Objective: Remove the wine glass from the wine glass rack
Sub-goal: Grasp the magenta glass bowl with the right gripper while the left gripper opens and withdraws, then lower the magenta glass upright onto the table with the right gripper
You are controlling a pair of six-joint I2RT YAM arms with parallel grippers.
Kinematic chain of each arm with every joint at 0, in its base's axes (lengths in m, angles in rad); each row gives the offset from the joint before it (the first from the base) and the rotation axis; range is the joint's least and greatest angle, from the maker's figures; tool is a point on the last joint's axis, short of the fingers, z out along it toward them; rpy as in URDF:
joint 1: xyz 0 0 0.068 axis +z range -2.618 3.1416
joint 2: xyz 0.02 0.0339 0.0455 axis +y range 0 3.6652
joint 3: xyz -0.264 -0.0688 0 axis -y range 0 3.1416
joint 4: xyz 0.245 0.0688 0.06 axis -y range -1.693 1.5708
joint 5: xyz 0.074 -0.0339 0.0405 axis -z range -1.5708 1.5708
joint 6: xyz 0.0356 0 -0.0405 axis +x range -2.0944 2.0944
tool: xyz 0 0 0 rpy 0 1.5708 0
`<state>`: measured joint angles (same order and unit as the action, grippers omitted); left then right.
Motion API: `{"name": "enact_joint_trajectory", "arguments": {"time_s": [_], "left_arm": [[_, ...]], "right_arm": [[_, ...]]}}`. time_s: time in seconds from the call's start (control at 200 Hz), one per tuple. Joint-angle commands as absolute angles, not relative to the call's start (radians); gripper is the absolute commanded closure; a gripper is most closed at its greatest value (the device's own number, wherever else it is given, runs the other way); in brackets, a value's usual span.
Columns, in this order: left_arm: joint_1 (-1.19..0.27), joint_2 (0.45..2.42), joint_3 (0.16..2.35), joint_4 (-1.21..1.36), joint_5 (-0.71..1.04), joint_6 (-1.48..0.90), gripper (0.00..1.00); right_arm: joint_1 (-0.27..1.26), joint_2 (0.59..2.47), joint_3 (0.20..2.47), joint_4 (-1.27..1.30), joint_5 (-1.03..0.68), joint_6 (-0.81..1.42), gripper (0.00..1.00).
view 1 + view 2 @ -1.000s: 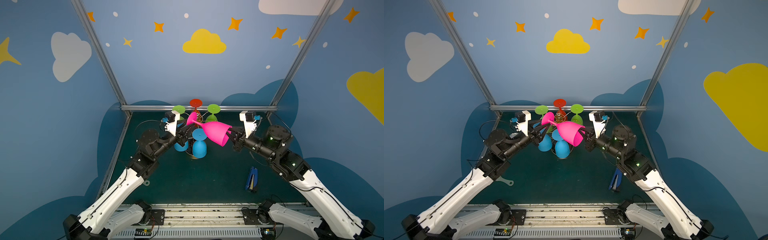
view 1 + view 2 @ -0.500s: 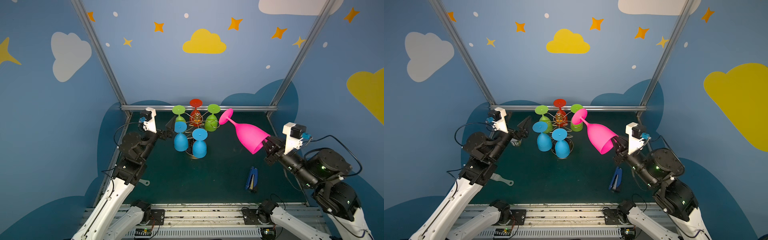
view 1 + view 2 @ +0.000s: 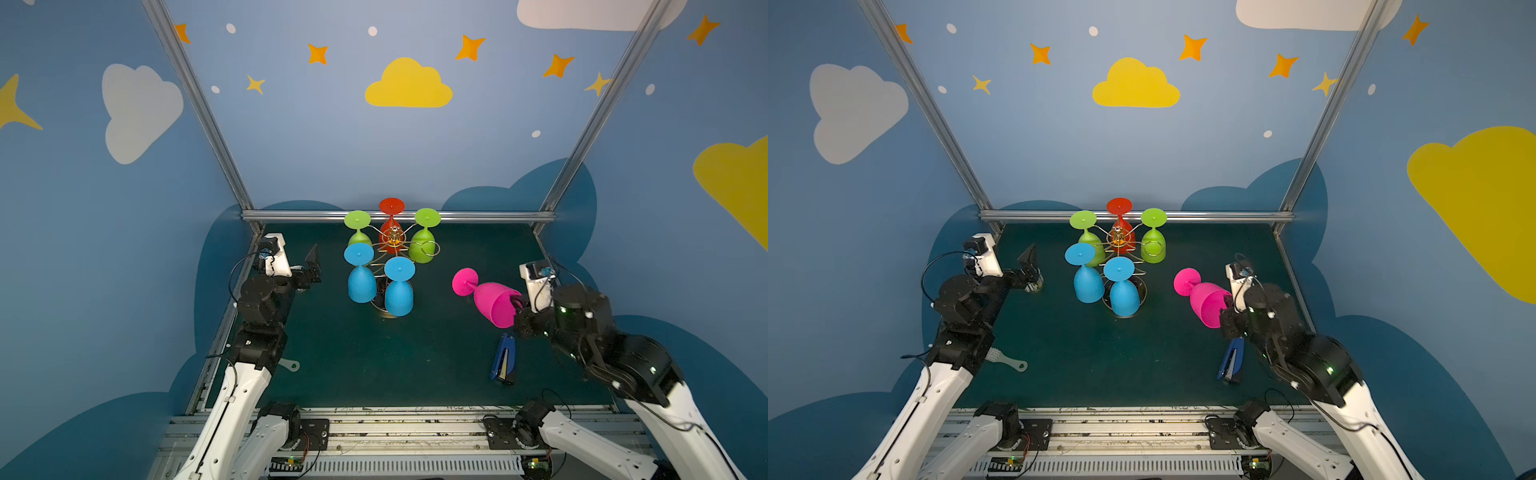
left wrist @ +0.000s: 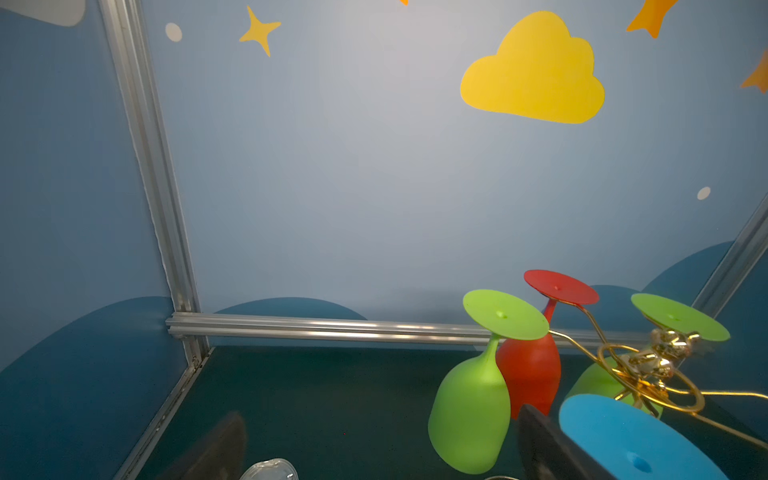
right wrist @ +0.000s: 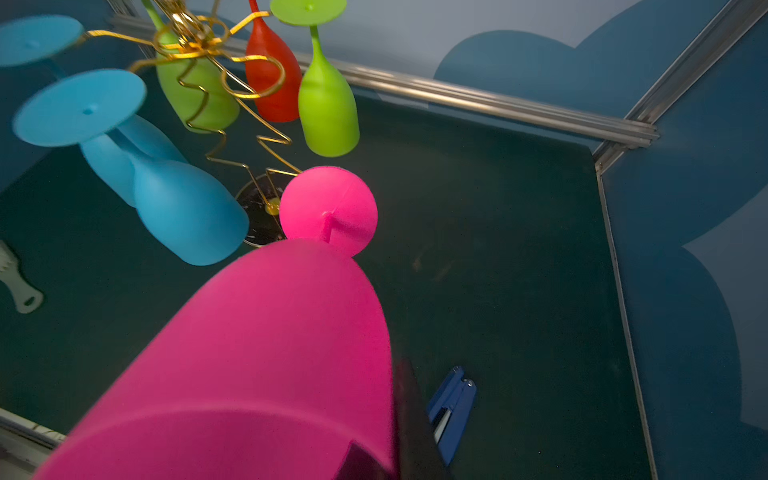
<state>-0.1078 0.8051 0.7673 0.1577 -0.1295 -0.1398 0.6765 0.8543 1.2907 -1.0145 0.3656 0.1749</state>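
The gold wine glass rack stands at the back middle of the green mat, with several blue, green and red glasses hanging upside down from its arms. Clear of it to the right, a pink wine glass lies tilted, its foot towards the rack. My right gripper is shut on its rim, one finger inside the bowl. Left of the rack, my left gripper stands open and empty. Its wrist view shows the rack close by.
A blue stapler lies on the mat just below the pink glass. A white brush lies by the left arm. A small clear object sits under the left gripper. Aluminium rails edge the mat.
My right arm has carried the pink glass off the rack, to the right and lower. My left gripper has opened and pulled back to the left.
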Motion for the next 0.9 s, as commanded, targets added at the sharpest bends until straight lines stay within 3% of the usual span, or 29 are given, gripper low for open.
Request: {"name": "enact_joint_trajectory", "arguments": {"time_s": [0.0,0.235,0.896], "left_arm": [[-0.094,0.781,0.772,0.173,-0.145,-0.165,0.01],[-0.028,0.761,0.752,0.184,-0.135,-0.238,0.01],[0.050,0.742,0.727,0.199,-0.119,-0.304,0.01]], "right_arm": [[0.629,0.971,1.338,-1.021,0.384,0.144,1.00],[0.445,1.269,1.460,-0.935,0.241,0.071,1.00],[0.302,1.837,1.818,-0.973,0.146,-0.016,1.00]]}}
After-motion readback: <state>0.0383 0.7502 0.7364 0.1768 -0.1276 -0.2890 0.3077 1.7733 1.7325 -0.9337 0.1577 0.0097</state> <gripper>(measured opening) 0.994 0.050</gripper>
